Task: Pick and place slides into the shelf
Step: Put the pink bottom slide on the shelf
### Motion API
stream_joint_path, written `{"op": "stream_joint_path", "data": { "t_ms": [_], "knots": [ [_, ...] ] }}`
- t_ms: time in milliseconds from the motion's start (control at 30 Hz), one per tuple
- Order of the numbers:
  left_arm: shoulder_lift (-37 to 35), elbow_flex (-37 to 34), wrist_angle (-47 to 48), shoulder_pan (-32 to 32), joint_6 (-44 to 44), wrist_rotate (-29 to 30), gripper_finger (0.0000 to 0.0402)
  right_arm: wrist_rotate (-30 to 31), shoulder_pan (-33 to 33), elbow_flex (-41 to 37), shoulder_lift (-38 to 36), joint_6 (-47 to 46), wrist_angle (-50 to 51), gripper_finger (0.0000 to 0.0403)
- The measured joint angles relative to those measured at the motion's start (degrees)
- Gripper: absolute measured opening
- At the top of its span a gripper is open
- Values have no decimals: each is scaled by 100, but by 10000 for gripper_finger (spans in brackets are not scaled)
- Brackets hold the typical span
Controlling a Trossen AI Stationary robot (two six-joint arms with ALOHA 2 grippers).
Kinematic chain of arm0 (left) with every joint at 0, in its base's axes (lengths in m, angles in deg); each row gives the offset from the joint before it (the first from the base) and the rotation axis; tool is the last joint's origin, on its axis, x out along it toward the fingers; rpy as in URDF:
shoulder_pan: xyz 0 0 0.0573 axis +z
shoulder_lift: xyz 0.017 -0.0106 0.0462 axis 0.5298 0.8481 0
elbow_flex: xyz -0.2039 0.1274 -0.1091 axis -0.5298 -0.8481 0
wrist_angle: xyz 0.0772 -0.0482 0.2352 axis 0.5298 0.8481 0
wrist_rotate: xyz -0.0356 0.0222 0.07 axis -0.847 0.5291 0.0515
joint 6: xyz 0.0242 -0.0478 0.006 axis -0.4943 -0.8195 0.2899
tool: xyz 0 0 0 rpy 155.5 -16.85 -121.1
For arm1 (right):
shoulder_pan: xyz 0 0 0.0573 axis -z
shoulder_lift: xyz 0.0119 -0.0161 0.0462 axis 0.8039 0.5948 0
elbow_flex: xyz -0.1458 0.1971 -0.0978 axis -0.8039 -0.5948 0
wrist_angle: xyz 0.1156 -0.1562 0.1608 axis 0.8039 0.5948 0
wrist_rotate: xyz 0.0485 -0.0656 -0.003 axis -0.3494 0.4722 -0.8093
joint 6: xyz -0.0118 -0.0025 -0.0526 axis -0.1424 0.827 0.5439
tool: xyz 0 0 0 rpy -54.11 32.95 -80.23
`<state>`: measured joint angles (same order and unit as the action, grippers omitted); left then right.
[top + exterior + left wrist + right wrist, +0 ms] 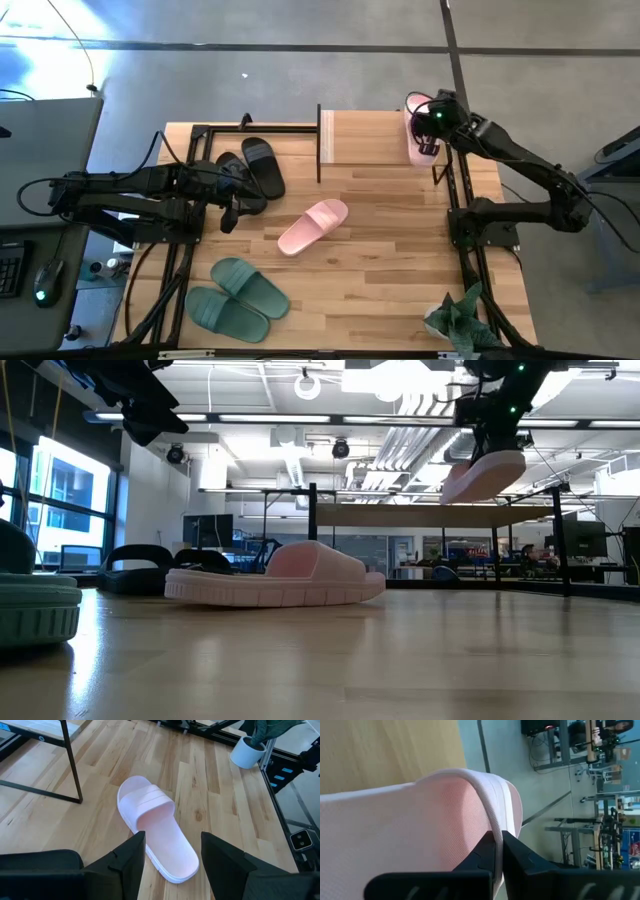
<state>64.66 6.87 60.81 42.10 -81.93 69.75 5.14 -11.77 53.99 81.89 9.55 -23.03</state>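
Note:
The shelf (370,140) stands at the table's far edge, and its plank top (420,515) is bare. My right gripper (432,122) is shut on one pink slide (483,475) above the shelf's right end. The other pink slide (313,226) lies sole-down mid-table. Two black slides (255,170) lie at the far left. Two dark green slides (235,295) lie at the near left. My left gripper (172,865) hovers open over the table beside the black slides, pointing toward the pink slide (157,827) on the table and touching nothing. My right gripper pinches the held pink slide's strap at its edge (495,827). One finger (482,852) is on the footbed side under the strap, and the other (520,855) is on the strap's outer face. The slide hangs tilted below the fingers, clear of the shelf top.
A small potted plant (455,320) in a white pot (247,750) sits at the table's near right corner. Black frame rails (465,250) run along the table's left and right sides. Bare tabletop lies between the pink slide and the right rail.

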Motion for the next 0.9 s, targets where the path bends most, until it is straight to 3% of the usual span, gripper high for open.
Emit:
{"op": "stream_joint_path", "data": {
  "t_ms": [233, 467, 700, 900],
  "knots": [
    [0, 0, 0, -1, 0, -1, 177, 263, 2, -629, -438, 189, -263, 0],
    [2, 0, 0, 0, 0, 0, 177, 322, -165, -1590, -1196, 1056, -1546, 0],
    [0, 0, 0, -2, 0, 0, 177, -98, 40, -1792, -1212, 1347, -1454, 0],
    [1, 0, 0, -1, 0, 0, 177, -103, 160, -1814, -1143, 1326, -1570, 0]
  ]
}}
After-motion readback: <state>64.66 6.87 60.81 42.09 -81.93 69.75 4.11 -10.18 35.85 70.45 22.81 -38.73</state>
